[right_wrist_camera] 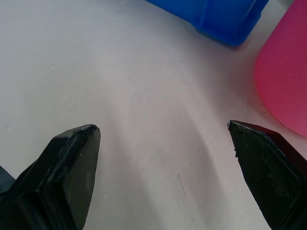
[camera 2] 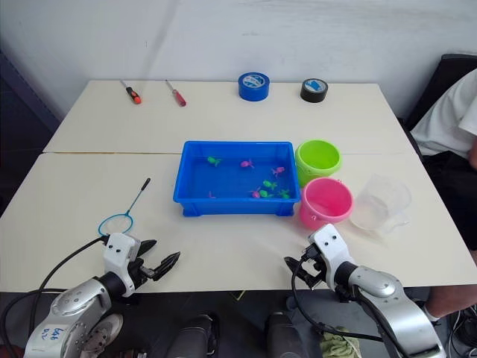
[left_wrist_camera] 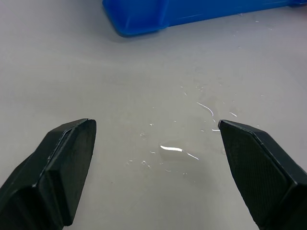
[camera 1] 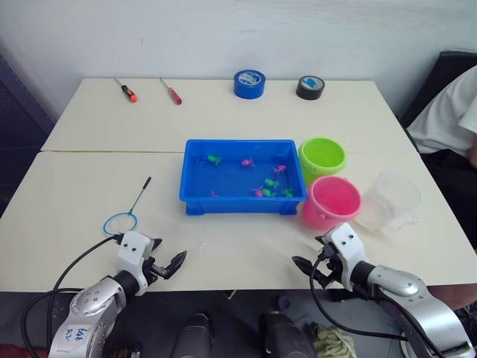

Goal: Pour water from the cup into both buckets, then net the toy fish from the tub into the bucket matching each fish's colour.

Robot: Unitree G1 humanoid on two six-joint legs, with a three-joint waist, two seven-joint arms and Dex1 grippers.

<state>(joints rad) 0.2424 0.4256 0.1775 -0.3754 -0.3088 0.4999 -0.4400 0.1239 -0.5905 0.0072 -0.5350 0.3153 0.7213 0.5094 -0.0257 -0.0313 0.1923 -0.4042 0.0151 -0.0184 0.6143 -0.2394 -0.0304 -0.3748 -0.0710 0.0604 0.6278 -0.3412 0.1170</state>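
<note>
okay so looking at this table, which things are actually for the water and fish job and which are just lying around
For the job: clear cup, green bucket, pink bucket, blue tub, toy fish, net.

Lying about: two screwdrivers, blue tape roll, black tape roll.

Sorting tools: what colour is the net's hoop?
Light blue; the net shows best in the left eye view.

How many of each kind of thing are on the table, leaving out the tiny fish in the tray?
Screwdrivers: 2
Tape rolls: 2
Buckets: 2
Clear cup: 1
Blue tub: 1
Net: 1
Total: 9
</note>
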